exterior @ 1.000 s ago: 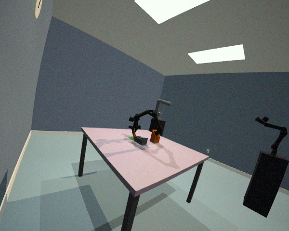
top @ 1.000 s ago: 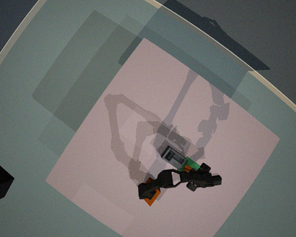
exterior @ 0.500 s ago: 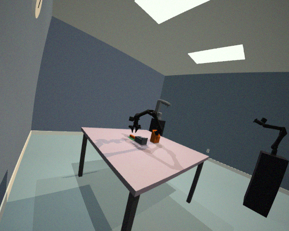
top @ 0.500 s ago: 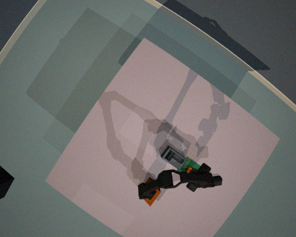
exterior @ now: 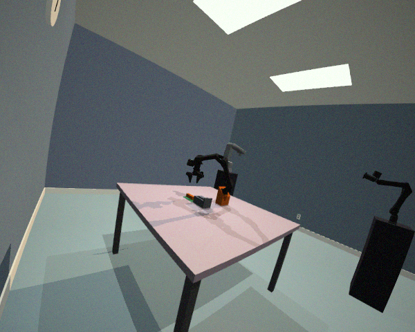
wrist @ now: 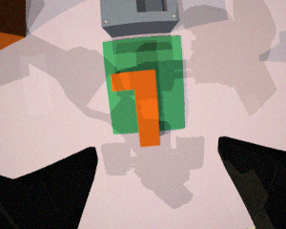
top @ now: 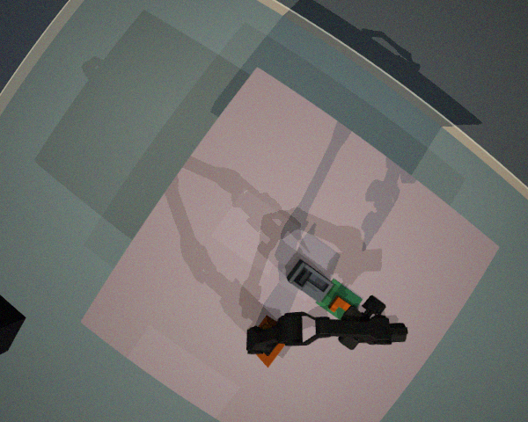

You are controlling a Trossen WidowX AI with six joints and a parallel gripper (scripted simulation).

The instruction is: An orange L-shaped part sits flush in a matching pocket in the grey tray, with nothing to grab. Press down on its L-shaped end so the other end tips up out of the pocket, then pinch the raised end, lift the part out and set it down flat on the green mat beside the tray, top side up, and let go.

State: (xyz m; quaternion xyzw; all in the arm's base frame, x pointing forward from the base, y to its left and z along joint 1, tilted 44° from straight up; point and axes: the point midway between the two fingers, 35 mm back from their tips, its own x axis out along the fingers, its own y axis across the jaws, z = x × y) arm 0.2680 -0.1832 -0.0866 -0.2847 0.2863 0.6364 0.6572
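The orange L-shaped part (top: 339,304) (exterior: 189,196) (wrist: 148,107) lies on the green mat (top: 349,294) (wrist: 173,95) and looks flat. In the wrist view its L-shaped end is toward the tray and its straight end sticks out a little past the mat's near edge. The grey tray (top: 321,277) (exterior: 205,203) (wrist: 121,17) stands beside the mat, its dark pocket without the part. My gripper (exterior: 194,180) (wrist: 158,149) is wide open and empty, above the table and clear of the part. The top view hides the fingers under the arm.
An orange block (top: 272,355) (exterior: 222,197) (wrist: 5,43) stands on the pink table (top: 164,272) (exterior: 186,236) under the arm's base. Arm shadows cross the table and the mat. Another black arm stands on a dark pedestal (exterior: 381,261) away from the table.
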